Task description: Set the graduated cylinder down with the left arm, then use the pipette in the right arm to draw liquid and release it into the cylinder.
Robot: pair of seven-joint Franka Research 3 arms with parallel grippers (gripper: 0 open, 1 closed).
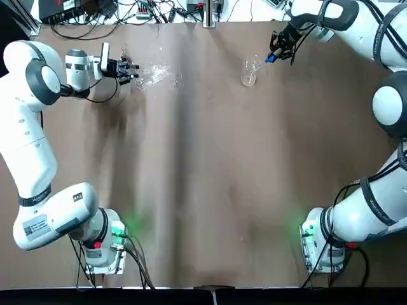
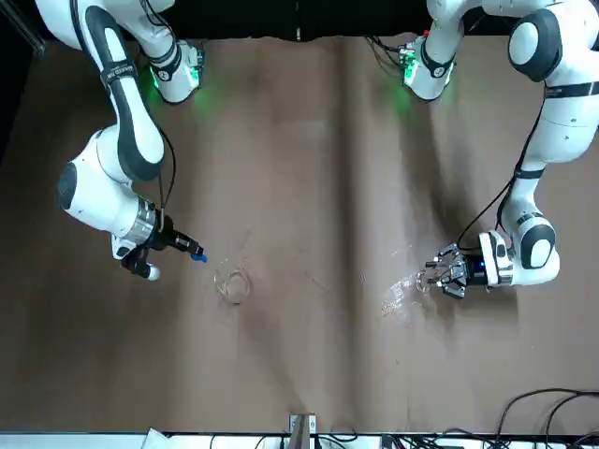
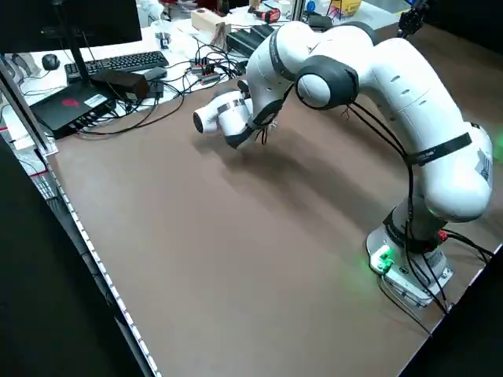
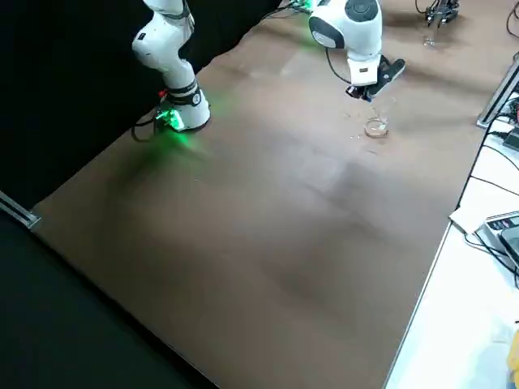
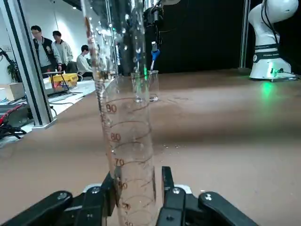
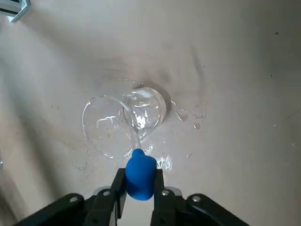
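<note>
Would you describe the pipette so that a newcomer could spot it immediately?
Look to the right gripper, over the table near the beaker. The pipette is between its fingers: a thin clear tube whose bright blue bulb sets it apart from the colourless beaker.

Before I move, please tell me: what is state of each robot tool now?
Left tool: graduated cylinder between its sides; gripped or not, cannot be told.
Right tool: closed, holding pipette by blue bulb.

A white robot arm with a black right gripper (image 2: 195,253) holds a small bright blue rubber bulb (image 2: 199,257) near a short clear beaker (image 2: 233,284). Opposite, the dark-fingered left gripper (image 2: 447,271) hovers beside scattered shiny droplets (image 2: 398,295).
</note>
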